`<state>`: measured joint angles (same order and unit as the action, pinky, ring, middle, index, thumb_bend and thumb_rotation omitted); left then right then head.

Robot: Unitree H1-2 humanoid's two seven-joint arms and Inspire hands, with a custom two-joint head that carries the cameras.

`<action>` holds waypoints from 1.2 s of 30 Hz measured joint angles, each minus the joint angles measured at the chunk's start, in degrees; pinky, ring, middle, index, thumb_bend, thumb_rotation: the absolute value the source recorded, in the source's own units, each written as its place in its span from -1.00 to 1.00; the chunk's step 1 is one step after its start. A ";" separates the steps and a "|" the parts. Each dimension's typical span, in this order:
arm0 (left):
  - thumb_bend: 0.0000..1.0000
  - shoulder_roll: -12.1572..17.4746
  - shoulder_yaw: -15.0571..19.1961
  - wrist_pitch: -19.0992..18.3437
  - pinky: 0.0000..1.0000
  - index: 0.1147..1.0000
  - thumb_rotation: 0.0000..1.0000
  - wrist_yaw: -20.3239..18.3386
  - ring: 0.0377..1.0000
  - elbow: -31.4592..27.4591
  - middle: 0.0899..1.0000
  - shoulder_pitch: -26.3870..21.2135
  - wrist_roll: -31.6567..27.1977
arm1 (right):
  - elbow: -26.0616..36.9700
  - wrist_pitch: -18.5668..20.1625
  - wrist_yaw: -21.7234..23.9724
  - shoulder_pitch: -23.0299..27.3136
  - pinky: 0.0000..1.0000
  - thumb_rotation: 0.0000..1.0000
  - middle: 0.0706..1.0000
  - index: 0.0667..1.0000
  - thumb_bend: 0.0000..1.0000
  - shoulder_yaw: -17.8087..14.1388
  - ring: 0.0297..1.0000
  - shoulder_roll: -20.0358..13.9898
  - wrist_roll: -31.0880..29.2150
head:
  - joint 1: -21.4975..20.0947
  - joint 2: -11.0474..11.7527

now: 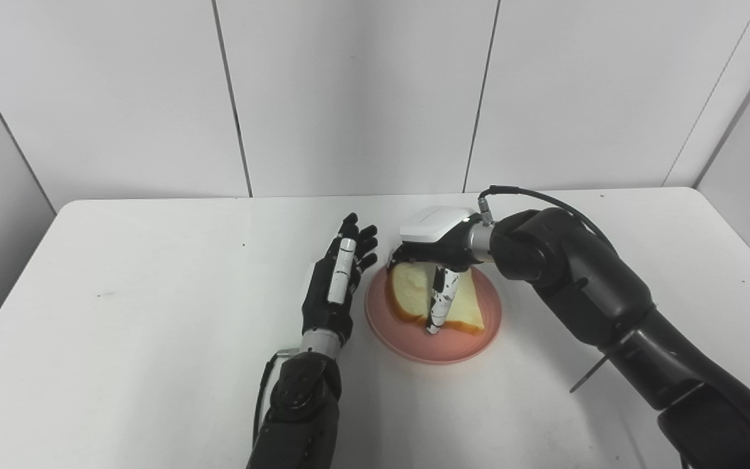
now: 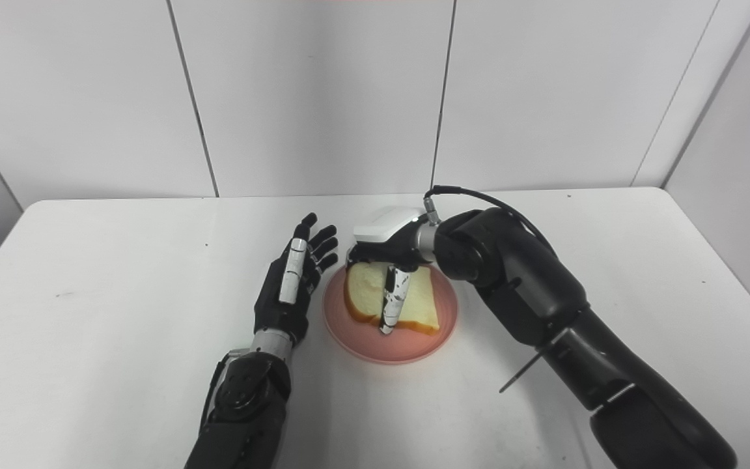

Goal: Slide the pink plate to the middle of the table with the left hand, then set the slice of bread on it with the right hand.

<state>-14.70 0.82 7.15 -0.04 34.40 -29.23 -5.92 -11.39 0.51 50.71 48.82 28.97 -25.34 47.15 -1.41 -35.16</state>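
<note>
Both hands flank the pink plate [image 1: 433, 342]: left hand [image 1: 338, 280] spread empty beside it; right hand [image 1: 437, 251] over the bread [image 1: 410, 293], with a finger lying across it.

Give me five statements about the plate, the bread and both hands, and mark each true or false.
1. The slice of bread lies on the pink plate. True.
2. The left hand grips the plate's rim. False: it stands open just left of the plate, fingers extended and holding nothing.
3. The right hand is over the bread, with one of its fingers lying across the slice. True.
4. The plate sits at the table's far left edge. False: it is near the middle.
5. The bread is dark brown toast. False: it is pale with a golden crust.
</note>
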 measured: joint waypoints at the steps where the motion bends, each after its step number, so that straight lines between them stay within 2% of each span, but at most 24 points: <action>1: 0.56 0.01 0.01 -0.23 0.75 0.81 0.64 -0.01 0.73 -0.19 0.66 0.06 -0.01 | 0.00 0.20 0.00 -0.01 0.57 -0.26 0.75 0.65 1.00 0.01 0.70 0.00 0.09 | 0.00 0.00; 4: 0.56 0.03 0.03 -0.41 0.80 0.81 0.62 -0.10 0.73 -0.34 0.66 0.11 -0.12 | -0.02 0.28 0.00 -0.01 0.87 -0.21 0.84 0.71 1.00 0.07 0.87 -0.04 0.27 | 0.00 0.00; 7: 0.55 0.03 0.11 -0.46 0.82 0.81 0.63 -0.29 0.73 -0.37 0.66 0.12 -0.34 | -0.02 0.25 -0.03 -0.01 0.96 -0.17 0.87 0.73 1.00 0.31 0.92 -0.13 0.67 | 0.00 -0.09; 18: 0.58 0.09 0.09 -0.47 0.83 0.84 0.66 -0.59 0.73 -0.41 0.63 0.18 -0.26 | 0.76 0.09 -0.05 -0.01 1.00 -0.15 0.91 0.71 1.00 1.16 0.95 -0.82 2.62 | -0.09 -0.26; 24: 0.58 0.09 0.16 -0.48 0.87 0.84 0.64 -0.83 0.76 -0.40 0.65 0.18 -0.35 | 5.14 -0.12 0.18 -0.04 1.00 -0.16 0.88 0.68 1.00 0.86 0.92 -2.29 1.48 | 0.00 -0.26; 29: 0.57 0.10 0.24 -0.49 0.83 0.81 0.65 -0.91 0.73 -0.39 0.63 0.18 -0.32 | 11.21 0.45 3.61 -0.53 0.99 -0.21 0.85 0.67 1.00 -2.01 0.90 -4.09 -2.89 | 0.00 -0.18; 32: 0.59 0.10 0.19 -0.49 0.82 0.80 0.64 -0.90 0.72 -0.31 0.62 0.16 -0.26 | 13.98 1.80 5.08 -1.17 0.85 -0.20 0.82 0.65 1.00 -4.93 0.89 -4.89 -6.61 | 0.00 0.00; 36: 0.59 0.10 0.24 -0.49 0.81 0.80 0.63 -0.91 0.73 -0.25 0.63 0.14 -0.29 | 17.13 2.75 4.73 -2.65 0.77 -0.14 0.80 0.64 1.00 -9.25 0.86 -5.85 -11.92 | 0.00 0.00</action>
<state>-14.60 1.06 6.66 -0.94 34.15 -29.09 -6.21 5.74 3.25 55.44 46.17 19.71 -31.19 35.23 -1.41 -35.16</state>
